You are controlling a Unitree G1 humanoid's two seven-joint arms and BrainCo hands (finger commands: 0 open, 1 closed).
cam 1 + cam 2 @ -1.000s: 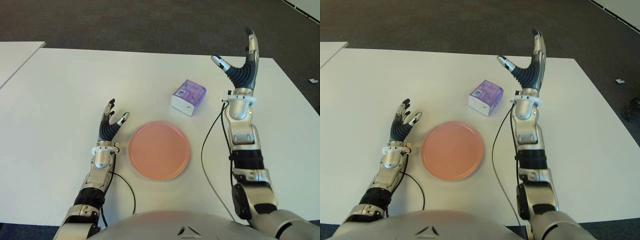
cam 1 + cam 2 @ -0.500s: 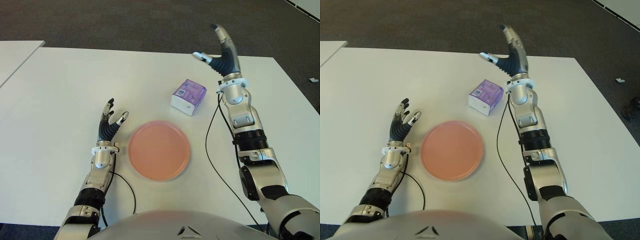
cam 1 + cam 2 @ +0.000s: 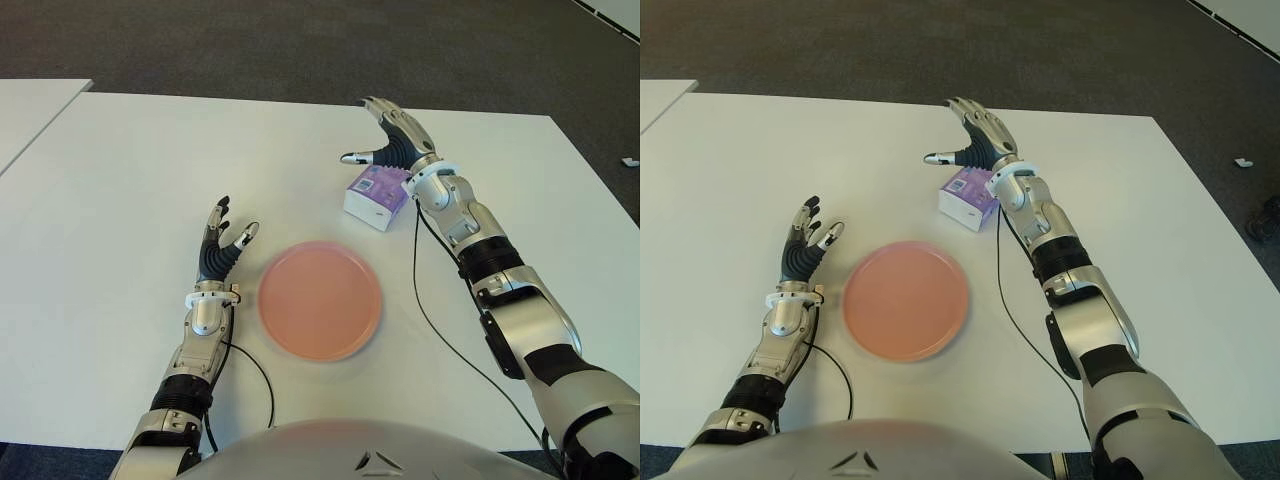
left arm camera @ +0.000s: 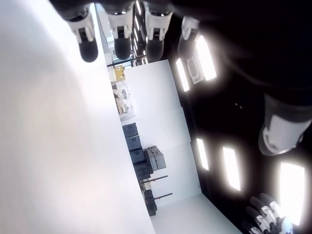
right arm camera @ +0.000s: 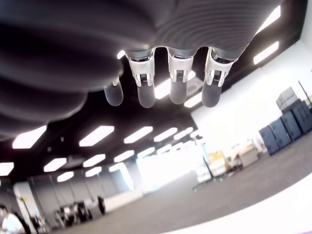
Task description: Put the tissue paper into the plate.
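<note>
Left eye view: tissue paper (image 3: 377,194) under right hand's (image 3: 397,141) spread fingers (image 3: 381,107)

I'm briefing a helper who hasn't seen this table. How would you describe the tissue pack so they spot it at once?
On the white table, find the round pink plate near the robot. Just beyond it, toward the robot's right, sits the tissue pack, under the open right hand. It is the only boxy thing there: small, purple on top, white-sided.
</note>
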